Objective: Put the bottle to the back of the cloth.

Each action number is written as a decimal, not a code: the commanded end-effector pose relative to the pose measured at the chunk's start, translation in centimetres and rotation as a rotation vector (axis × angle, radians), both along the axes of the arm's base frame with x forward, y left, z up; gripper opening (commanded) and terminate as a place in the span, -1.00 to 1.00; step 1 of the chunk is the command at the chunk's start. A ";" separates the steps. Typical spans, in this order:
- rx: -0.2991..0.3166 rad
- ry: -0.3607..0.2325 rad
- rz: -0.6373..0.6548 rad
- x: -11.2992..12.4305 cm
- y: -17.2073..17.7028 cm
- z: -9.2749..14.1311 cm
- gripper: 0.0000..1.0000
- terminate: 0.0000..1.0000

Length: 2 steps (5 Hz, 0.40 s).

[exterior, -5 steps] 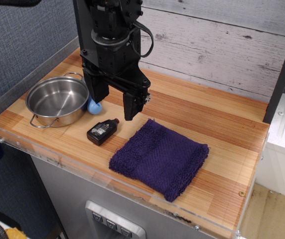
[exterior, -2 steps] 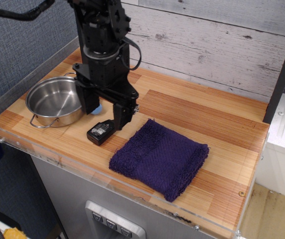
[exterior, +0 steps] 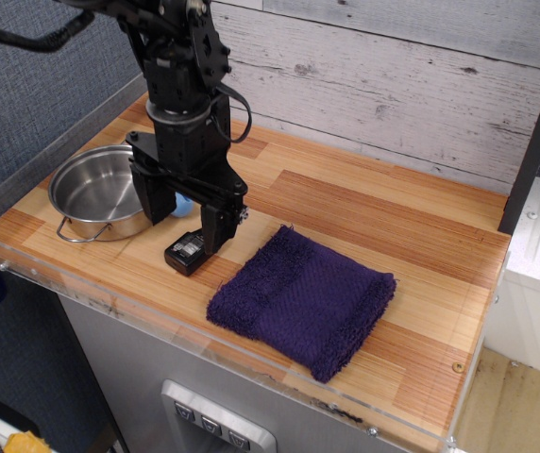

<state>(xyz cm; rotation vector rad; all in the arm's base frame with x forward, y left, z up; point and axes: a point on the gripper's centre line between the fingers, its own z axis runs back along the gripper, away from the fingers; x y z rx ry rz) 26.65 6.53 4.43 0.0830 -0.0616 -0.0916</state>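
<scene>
Cloth sits nearest, dark purple folded terry towel at the front of the wooden counter; just left of it and apart from it lies the bottle, small flat black one with a grey-white label, cap end hidden behind a finger; behind that the gripper, jaws spread wide, one finger on each side of the bottle's far end, nothing held yet; a blue rounded toy peeks out between the fingers; steel pot at far left.

Step in hand, as I read it: the grasp. Finish the descent until the fingertips are low beside the bottle; it's flat, so pinch across the narrow width; keep the left finger clear of the toy and the pot rim; close only once centred, otherwise it may skid or twist.

Versus a second ago: gripper has dropped and shifted left-forward from above the cloth's corner to straddling the bottle; bottle, cloth and pot unmoved.
</scene>
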 end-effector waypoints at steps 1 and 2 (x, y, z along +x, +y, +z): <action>0.025 -0.005 0.008 0.5 0.6 -0.7 1.00 -1.00; 0.023 0.006 0.008 0.8 0.6 -1.7 1.00 -1.00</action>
